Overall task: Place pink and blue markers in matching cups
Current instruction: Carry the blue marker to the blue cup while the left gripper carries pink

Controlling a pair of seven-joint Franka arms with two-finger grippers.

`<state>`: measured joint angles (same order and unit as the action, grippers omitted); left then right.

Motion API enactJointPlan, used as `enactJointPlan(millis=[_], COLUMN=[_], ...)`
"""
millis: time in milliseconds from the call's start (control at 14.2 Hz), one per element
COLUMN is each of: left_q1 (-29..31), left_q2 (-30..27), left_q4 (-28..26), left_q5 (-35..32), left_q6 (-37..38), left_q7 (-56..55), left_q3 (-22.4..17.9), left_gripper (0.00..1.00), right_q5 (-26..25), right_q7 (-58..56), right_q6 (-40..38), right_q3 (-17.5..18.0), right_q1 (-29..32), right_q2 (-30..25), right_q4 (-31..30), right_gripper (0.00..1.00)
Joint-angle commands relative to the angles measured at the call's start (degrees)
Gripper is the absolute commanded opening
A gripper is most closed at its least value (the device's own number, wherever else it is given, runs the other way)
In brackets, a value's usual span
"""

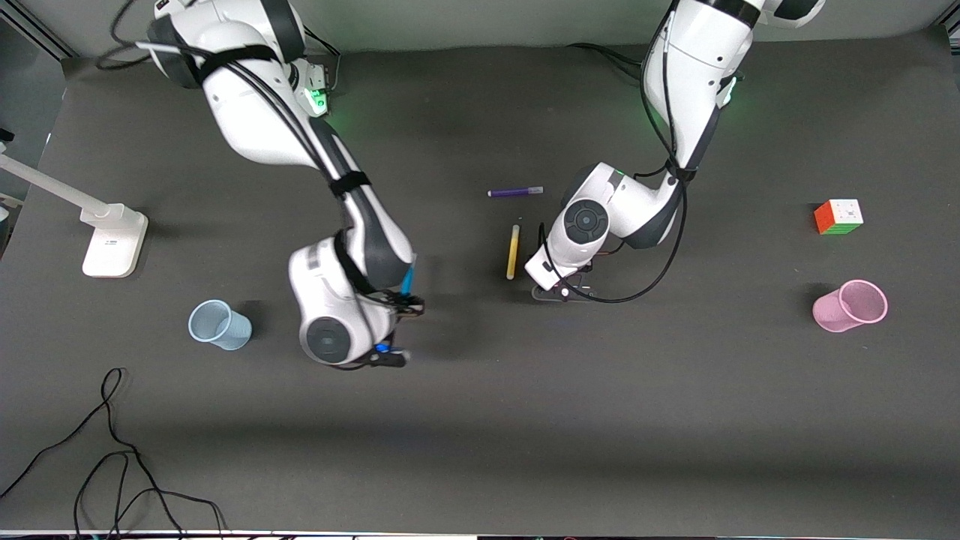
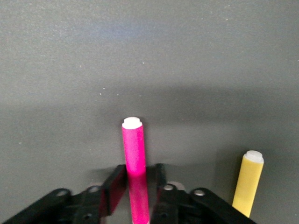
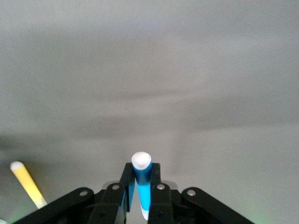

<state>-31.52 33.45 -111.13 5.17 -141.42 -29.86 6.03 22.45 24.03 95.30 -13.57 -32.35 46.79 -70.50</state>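
dark table point(image 1: 675, 420): right gripper point(image 3: 140, 198) grips blue marker point(image 3: 141, 179), left gripper point(image 2: 138, 193) closes on pink marker point(image 2: 134, 154).

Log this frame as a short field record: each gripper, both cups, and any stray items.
left gripper: closing on pink marker, low at the table beside yellow pen
right gripper: shut on blue marker, raised near blue cup
pink cup: empty, at the left arm's end
strays: purple pen, colour cube
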Motion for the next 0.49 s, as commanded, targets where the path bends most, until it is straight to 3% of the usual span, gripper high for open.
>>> enactJointPlan(millis=[0, 212, 424], left_q1=[-0.4, -0.4, 0.6], left_q2=[0.5, 0.1, -3.1], left_q4=[-0.6, -0.6, -0.4], left_q5=[-0.5, -0.6, -0.5], left_q6=[-1.1, -1.0, 1.7], left_q7=[0.1, 0.1, 0.6], left_q3=[-0.4, -0.5, -1.2], left_gripper=[0.0, 0.0, 0.0], right_q5=[-2.8, -9.7, -11.0], right_q7=[1.3, 1.1, 0.7], right_q6=[-0.6, -0.5, 0.6], right_q3=[-4.0, -7.5, -13.9], right_q1=[-0.9, -0.8, -1.0], right_q2=[-6.2, -11.6, -16.1], right_q4=[-2.5, -3.7, -3.9], right_gripper=[0.0, 0.0, 0.0])
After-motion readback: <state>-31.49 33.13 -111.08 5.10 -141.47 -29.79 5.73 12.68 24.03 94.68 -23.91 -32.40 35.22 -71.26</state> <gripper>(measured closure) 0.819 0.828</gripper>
